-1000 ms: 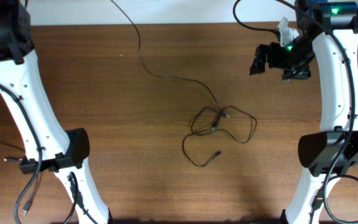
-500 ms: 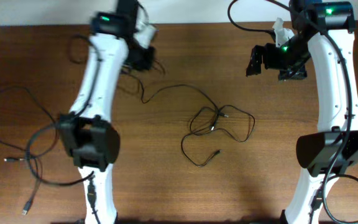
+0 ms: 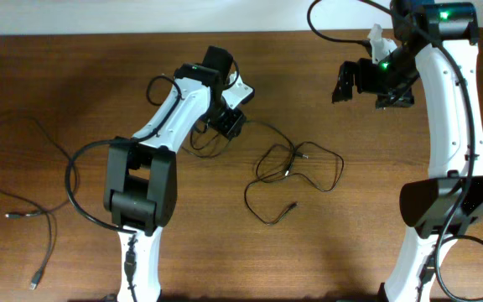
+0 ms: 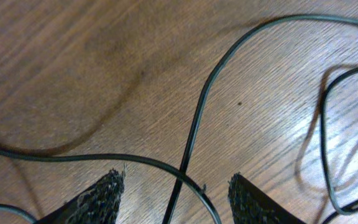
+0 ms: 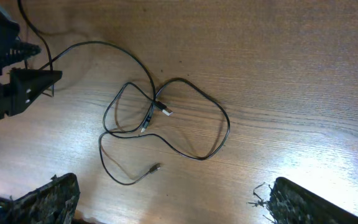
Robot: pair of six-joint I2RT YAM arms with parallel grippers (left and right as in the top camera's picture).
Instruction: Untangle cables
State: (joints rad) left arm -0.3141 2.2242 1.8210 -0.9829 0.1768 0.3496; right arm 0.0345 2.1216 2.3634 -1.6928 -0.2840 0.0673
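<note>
Two strands (image 4: 191,134) cross between the parted jaws of the left gripper (image 3: 227,122), nothing pinched; right gripper (image 3: 369,86) hangs spread wide, empty, at 2 o'clock. The cables (image 3: 296,172) lie looped mid-table. Strand-sorting step, I'd guess; next needs a clean pinch on one.

We look straight down from overhead on the whole table (image 3: 376,243), with the cables (image 3: 296,172) near its middle. Our right wrist camera shares those cables from high up to their right; our left wrist camera sits close over strands left of them
</note>
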